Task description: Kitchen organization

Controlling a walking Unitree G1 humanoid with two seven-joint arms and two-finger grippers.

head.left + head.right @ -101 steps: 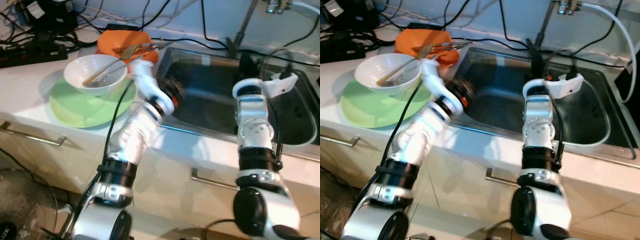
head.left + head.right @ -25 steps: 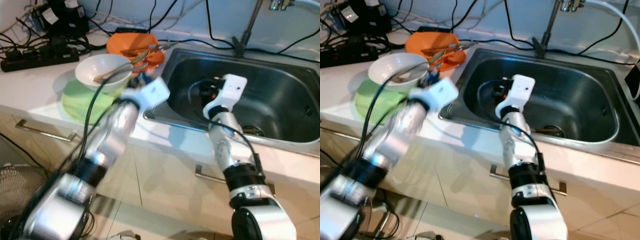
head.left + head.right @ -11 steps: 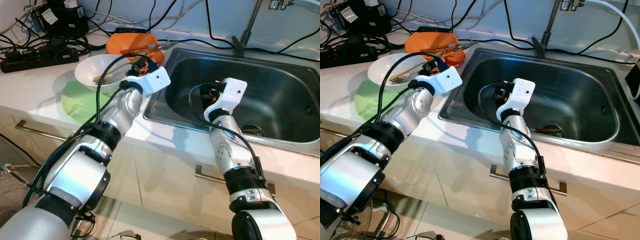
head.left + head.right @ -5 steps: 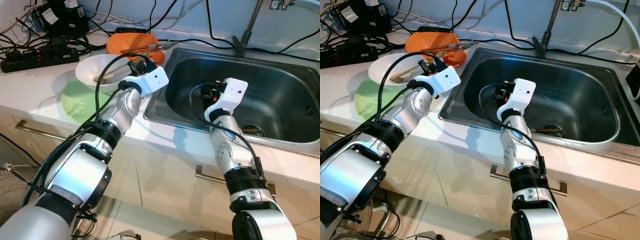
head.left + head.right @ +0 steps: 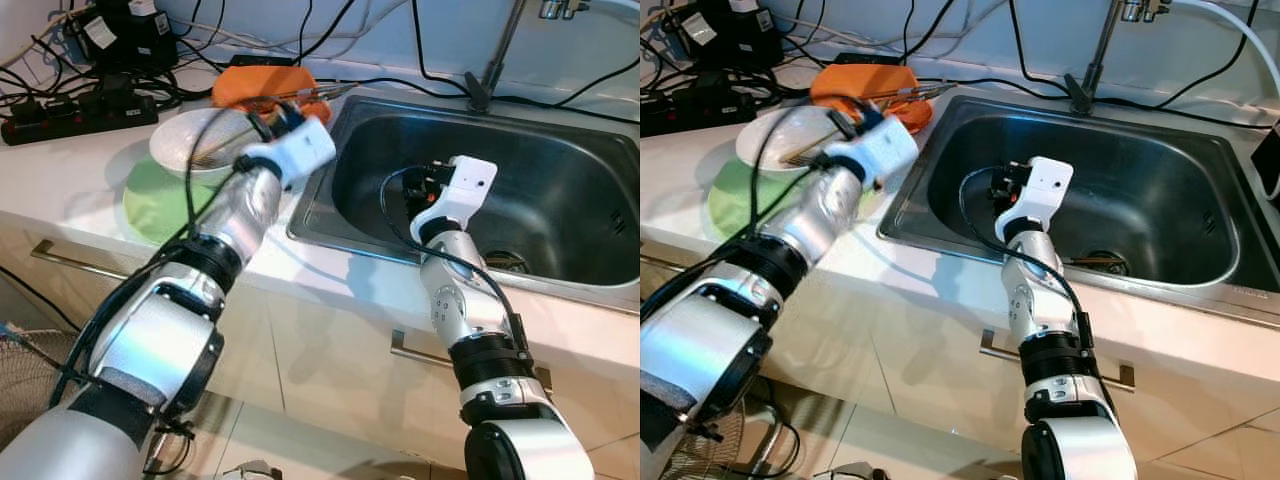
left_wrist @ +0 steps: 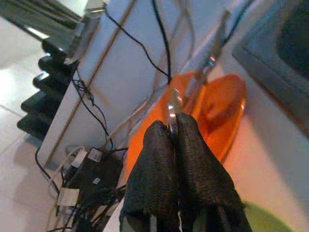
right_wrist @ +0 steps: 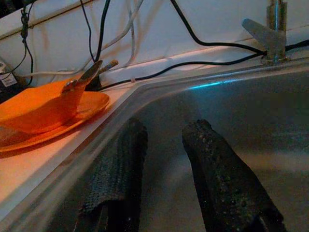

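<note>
A white bowl [image 5: 190, 140] holding a utensil sits on a green plate [image 5: 150, 195] on the counter. Behind it is an orange dish [image 5: 255, 85] with silver utensils [image 5: 305, 95] laid across it. My left gripper [image 5: 268, 118] hovers at the bowl's far right rim, close to the orange dish [image 6: 217, 106]. In the left wrist view its fingers [image 6: 157, 159] are pressed together, shut, and the end of a silver utensil [image 6: 172, 107] shows right at their tips; I cannot tell whether it is pinched. My right gripper [image 7: 166, 128] hangs open and empty just above the steel sink [image 5: 560, 170].
A faucet [image 5: 495, 50] stands behind the sink. Black cables and a power strip [image 5: 70, 105] crowd the back left of the counter. Something small lies at the sink drain [image 5: 505, 262]. Drawer handles [image 5: 80, 265] run along the cabinet front below.
My left arm swung from the sink's edge over to the white bowl, then edged farther toward the orange dish in the last half second. The right gripper has come down over the sink.
</note>
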